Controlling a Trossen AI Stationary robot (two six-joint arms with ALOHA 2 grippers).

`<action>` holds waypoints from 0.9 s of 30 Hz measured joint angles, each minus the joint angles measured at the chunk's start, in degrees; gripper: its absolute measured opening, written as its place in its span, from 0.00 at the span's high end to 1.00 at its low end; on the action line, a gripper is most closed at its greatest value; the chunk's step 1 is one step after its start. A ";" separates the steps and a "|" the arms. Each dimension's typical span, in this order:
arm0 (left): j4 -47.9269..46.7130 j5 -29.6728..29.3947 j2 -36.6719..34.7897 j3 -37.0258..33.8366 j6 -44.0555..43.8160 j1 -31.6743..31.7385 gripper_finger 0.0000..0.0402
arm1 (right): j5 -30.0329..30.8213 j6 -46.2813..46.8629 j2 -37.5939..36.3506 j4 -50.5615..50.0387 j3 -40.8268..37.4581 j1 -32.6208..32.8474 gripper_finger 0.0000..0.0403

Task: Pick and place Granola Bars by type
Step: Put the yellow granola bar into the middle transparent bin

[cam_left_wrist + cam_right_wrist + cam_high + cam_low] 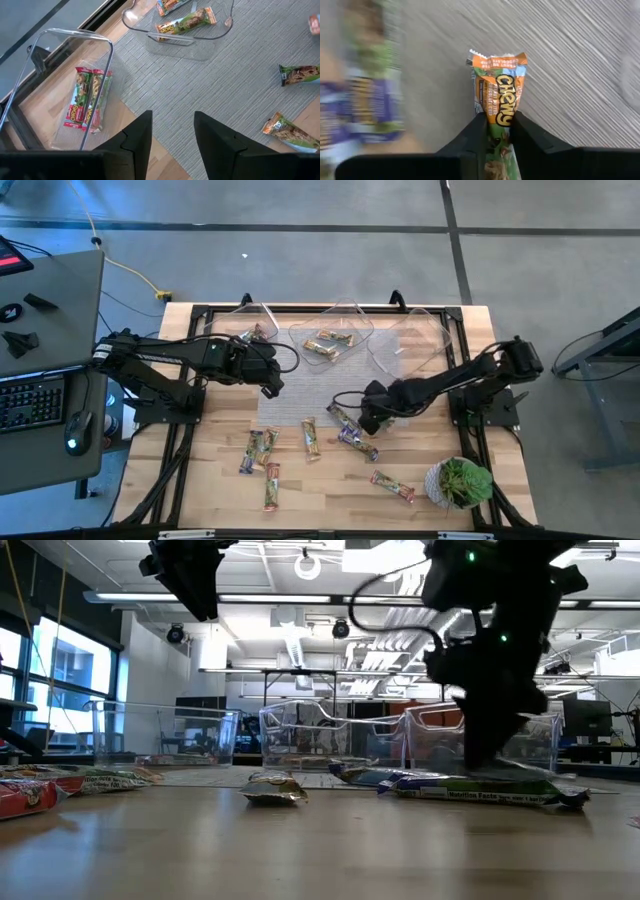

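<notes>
Several granola bars lie flat on the wood and grey mat, among them a purple one (357, 442) and green-tan ones (310, 438). My right gripper (499, 120) is low over the mat (368, 418), shut on an orange-green "Chewy" bar (497, 85). My left gripper (172, 132) hangs open above the mat's left part (270, 385), touching nothing. Red-green bars (87, 100) lie in the left clear tub (250, 330), and orange-green bars (187, 22) lie in the middle tub (330, 340). My right gripper pinches the Chewy bar between its two fingers, across its width, at the part below the logo (500, 114). The fingers come from above, slanting in from the table's right. The bar's crimped far end (497, 57) sticks out past the fingertips; whether it is clear of the mat cannot be told.
A third clear tub (410, 340) stands at the far right of the mat. A potted green plant (458, 480) sits at the near right corner. More bars lie on the near wood (272, 485) (392, 485). A desk with a keyboard (30, 400) is beyond the table's left edge.
</notes>
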 joint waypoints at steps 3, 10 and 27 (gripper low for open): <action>0.04 0.02 0.00 0.00 0.00 0.00 0.65 | -0.74 -5.19 -1.93 6.05 0.04 -0.99 0.86; 0.37 0.02 0.00 0.00 -0.02 -0.01 0.65 | -4.25 -23.69 -5.35 27.19 0.19 -10.04 0.86; 0.48 -0.05 0.00 0.00 -0.48 0.00 0.65 | -5.09 -47.80 9.25 31.35 15.82 -33.18 0.86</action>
